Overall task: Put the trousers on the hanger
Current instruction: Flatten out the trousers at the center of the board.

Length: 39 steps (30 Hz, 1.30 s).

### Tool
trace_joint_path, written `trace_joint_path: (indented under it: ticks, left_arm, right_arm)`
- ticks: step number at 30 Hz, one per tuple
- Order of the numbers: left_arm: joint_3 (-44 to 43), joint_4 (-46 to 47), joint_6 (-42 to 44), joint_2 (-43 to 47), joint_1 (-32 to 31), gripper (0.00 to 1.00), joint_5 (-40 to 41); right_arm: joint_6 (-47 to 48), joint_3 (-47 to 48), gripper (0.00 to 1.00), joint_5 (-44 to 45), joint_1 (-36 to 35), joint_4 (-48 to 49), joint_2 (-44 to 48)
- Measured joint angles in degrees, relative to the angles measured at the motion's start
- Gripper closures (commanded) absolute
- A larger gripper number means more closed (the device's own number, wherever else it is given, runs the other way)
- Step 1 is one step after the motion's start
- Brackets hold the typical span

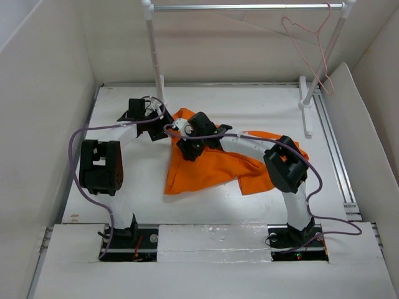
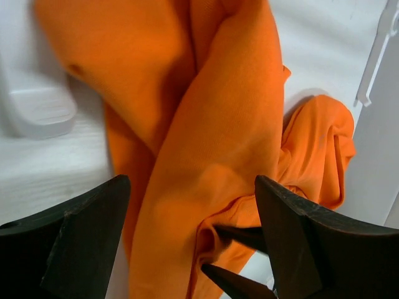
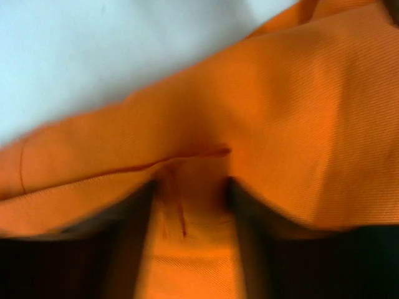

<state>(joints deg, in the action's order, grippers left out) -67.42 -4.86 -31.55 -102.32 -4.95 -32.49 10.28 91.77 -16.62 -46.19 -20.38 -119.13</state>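
Orange trousers under both tools. Left gripper spread wide above cloth. Right gripper half-spread, cloth between fingers; grip unclear.

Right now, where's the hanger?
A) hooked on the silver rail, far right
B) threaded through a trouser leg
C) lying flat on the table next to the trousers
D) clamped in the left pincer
A: the top view shows the pale pink hanger hooked over the right end of the silver rail, apart from the orange trousers, which lie crumpled on the table.
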Motion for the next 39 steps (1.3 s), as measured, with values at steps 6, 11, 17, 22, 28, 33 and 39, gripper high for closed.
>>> trace_joint_path:
  ticks: [6, 11, 17, 22, 28, 33, 39]
  left_arm:
    - [-0.5, 3.2, 0.5, -4.0, -3.0, 0.25, -3.1]
    - [-2.9, 5.4, -0.4, -9.8, -5.4, 0.94, -4.2]
    - [-2.6, 6.2, -2.5, -8.6, -4.8, 1.0, -4.5]
    - [-5.6, -0.4, -5.7, 4.8, 4.4, 1.0, -4.8]
    - [-24.2, -5.6, -9.9, 16.3, 19.3, 1.0, -2.4]
    - [-28.9, -9.9, -14.4, 22.7, 27.5, 1.0, -1.3]
    - [-23.9, -10.1, -13.6, 30.9, 22.8, 1.0, -2.0]
  right_arm:
    - [-0.7, -8.4, 1.0, -0.2, 0.0, 1.9, 6.6]
    - [-0.6, -13.4, 1.0, 2.3, 0.0, -0.7, 19.4]
    - [-0.7, -19.4, 1.0, 8.3, 3.8, -11.1, 49.3]
    - [-1.1, -10.7, 1.0, 6.3, 22.3, -14.6, 58.4]
    - [-0.8, 41.8, 1.0, -1.1, 16.3, -17.4, 19.9]
    - [-16.8, 48.3, 1.0, -14.6, 19.9, -1.9, 5.9]
    - [-12.5, 13.1, 1.0, -16.9, 30.3, -3.4, 32.6]
